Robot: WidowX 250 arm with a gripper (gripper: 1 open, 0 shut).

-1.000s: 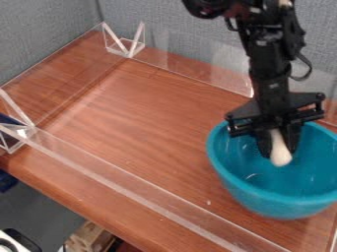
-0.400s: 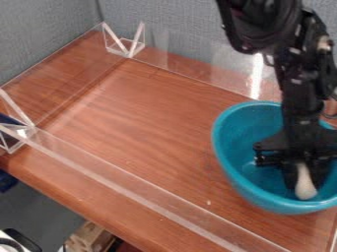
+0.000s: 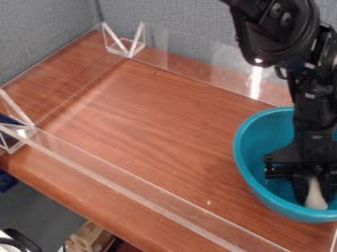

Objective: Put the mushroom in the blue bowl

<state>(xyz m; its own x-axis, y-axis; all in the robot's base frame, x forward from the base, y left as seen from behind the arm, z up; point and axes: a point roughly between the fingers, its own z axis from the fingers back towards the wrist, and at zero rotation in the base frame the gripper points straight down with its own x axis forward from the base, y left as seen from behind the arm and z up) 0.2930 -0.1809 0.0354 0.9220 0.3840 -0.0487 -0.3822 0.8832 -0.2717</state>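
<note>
The blue bowl [image 3: 253,150] sits at the right edge of the wooden table, partly cut off by the frame. My gripper [image 3: 313,178] points down inside it, low over its floor near the right side. It is shut on the mushroom [image 3: 317,197], whose cream-white stem pokes out below the black fingers. The cap is hidden between the fingers. I cannot tell whether the stem touches the bowl's floor.
Low clear acrylic walls [image 3: 118,192] ring the brown wooden table [image 3: 132,108]. Clear triangular brackets stand at the back corner [image 3: 125,41] and the left edge [image 3: 14,130]. The arm's black links [image 3: 277,30] rise above the bowl.
My gripper has carried the mushroom to the right and lower, deeper into the bowl. The bowl now sits slightly further right in view.
</note>
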